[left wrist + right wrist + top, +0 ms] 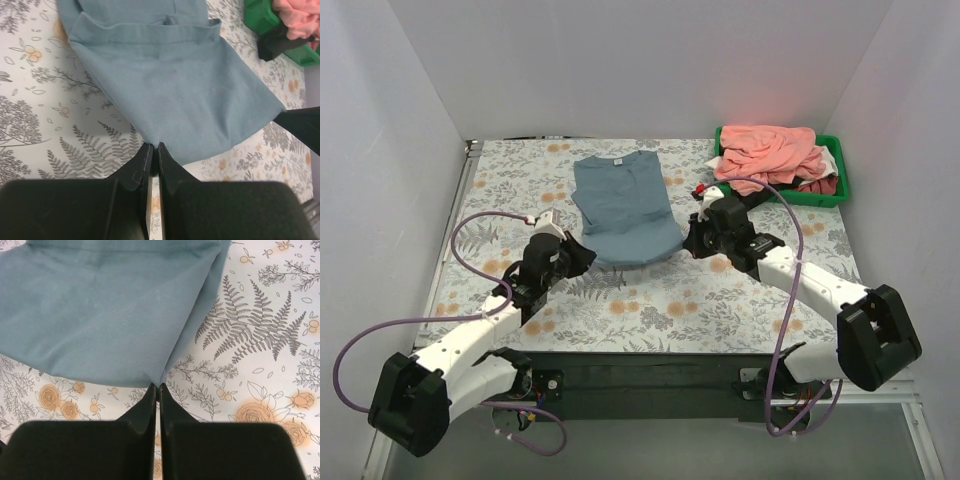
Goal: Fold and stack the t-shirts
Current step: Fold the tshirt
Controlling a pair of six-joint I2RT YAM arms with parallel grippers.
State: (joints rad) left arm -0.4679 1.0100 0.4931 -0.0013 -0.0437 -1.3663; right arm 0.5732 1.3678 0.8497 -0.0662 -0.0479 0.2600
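since both arms have a near corner of the grey-blue shirt (623, 205) pinched, this reads as the start of the lengthwise fold on the first garment. the left gripper (153, 147) is clenched on the shirt's near-left corner, fingers pressed together with cloth between the tips. the right gripper (157, 387) is the same on the near-right corner. the shirt lies on the floral table cover (720, 300) around mid-table, collar (617, 160) pointing at the far wall, near hem (635, 262) strung between the two grippers and bowing a little. the body looks narrow and the left wrist view shows a cloth edge lying across it, so my guess is the sides are already turned in, but i can't confirm that. the salmon-pink shirts (770, 150) sit heaped in the green bin (832, 197) at the far right, with a few other pieces under them, so the task is early: nothing stacked yet. the next move calls for both arms to keep the hem raised off the cover and carry it toward the collar together, holding their spacing so the edge stays taut. then lay it down square and let go. main risk: one arm leads and the fold goes skewed, or a thin pinch slips out.
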